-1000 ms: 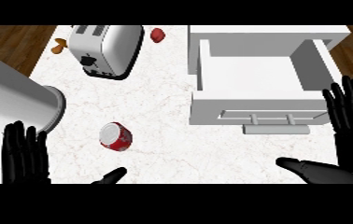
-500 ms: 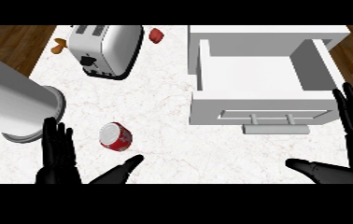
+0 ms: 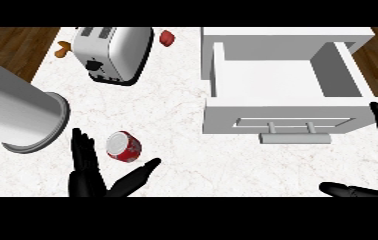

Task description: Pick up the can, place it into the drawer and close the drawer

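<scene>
A red can point(image 3: 123, 147) with a pale lid lies tilted on the white counter at the lower left. My left hand point(image 3: 94, 176) is open just below it, fingers up along the can's left side and thumb pointing up-right beneath it, without closing on it. The white drawer point(image 3: 285, 119) stands pulled open at the right, its inside bare and its handle point(image 3: 295, 137) facing me. Only fingertips of my right hand point(image 3: 347, 189) show at the lower right edge, straight and holding nothing.
A silver toaster point(image 3: 114, 53) stands at the back left. A large grey cylindrical pot point(image 3: 28, 114) lies at the left edge, close to the can. A small red item point(image 3: 167, 37) and an orange item point(image 3: 63, 49) sit at the far edge.
My left hand has moved right and up toward the can and now brackets it from below. My right hand has sunk lower, mostly leaving the view.
</scene>
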Controlling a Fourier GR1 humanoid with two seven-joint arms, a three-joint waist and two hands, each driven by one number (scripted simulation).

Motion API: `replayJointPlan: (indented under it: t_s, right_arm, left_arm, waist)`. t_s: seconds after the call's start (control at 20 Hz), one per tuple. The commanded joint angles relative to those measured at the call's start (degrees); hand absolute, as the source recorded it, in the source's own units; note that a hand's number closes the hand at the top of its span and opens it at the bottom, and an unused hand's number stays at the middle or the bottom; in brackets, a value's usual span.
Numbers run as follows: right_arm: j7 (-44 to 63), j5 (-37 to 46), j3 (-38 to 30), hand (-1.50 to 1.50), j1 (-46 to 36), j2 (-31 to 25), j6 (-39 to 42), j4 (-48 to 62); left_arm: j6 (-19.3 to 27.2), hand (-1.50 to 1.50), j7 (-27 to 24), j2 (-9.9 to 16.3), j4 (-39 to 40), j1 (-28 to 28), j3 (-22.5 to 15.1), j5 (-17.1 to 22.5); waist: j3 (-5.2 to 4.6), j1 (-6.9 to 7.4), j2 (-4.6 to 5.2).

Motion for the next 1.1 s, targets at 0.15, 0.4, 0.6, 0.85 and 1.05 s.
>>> replayJointPlan:
  t_s: [0.15,0.4,0.6,0.85,1.05]
  right_arm:
    - [-0.3,2.2,1.8,-1.50,2.1,2.8,-0.4,-1.6]
    - [3.0,3.3,2.1,-1.50,-1.3,2.8,-2.0,-2.6]
    - [-0.2,-3.4,-6.1,-1.50,-0.3,-1.6,3.2,0.3]
    - [3.0,-2.7,-5.2,-1.50,3.0,0.1,3.3,-5.9]
    - [0.3,0.2,-2.9,-1.50,0.4,0.8,3.3,-0.8]
  left_arm:
    - [4.1,-1.50,-14.2,-0.1,10.4,0.0,-0.1,12.1]
    - [0.9,-1.50,-22.7,-0.1,16.6,0.6,3.1,19.3]
    - [-5.2,-1.50,-28.9,-0.1,23.3,-1.6,7.9,24.4]
    - [-8.4,-1.50,-34.4,-0.1,28.3,-1.7,9.9,29.5]
    - [-12.1,-1.50,-37.4,0.7,39.7,-10.7,18.0,33.6]
  waist:
    - [0.01,0.05,0.00]
    - [-0.01,0.23,0.02]
    - [0.01,0.07,0.03]
    - [0.02,0.00,-0.01]
    - [0.01,-0.03,0.09]
